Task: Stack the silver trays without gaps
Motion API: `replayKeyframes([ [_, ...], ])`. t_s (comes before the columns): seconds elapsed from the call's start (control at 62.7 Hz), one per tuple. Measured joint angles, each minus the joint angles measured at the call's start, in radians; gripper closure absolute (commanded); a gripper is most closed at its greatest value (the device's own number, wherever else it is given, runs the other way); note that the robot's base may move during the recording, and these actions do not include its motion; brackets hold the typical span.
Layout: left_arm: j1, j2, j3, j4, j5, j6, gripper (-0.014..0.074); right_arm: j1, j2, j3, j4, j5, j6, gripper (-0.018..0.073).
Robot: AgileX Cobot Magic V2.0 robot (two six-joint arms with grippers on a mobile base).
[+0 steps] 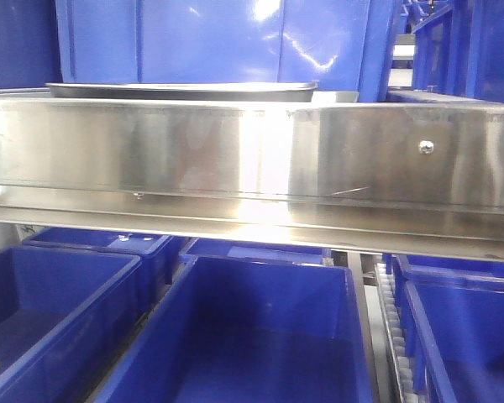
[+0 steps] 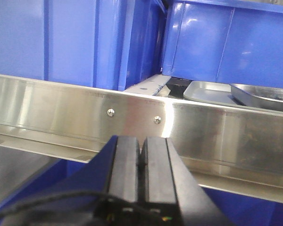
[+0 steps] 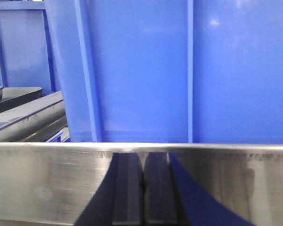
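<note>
**Both grippers closed and empty below the steel rail, trays behind it**

In the front view, a silver tray [image 1: 181, 91] lies behind the steel rail [image 1: 252, 151], upper left of centre, before tall blue bins [image 1: 218, 38]. The left wrist view shows two trays at right: a flat one [image 2: 205, 92] with another [image 2: 264, 96] tilted on it. The left gripper [image 2: 142, 162] has its pads pressed together, holding nothing. The right gripper [image 3: 142, 188] likewise, low against the rail.
</note>
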Motion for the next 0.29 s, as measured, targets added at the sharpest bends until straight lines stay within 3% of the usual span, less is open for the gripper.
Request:
replayKeyframes([
  [0.287,0.000,0.000,0.000,0.000,0.000,0.002,0.0645,0.000,0.000,0.000,0.000,0.000,0.000,0.0508],
])
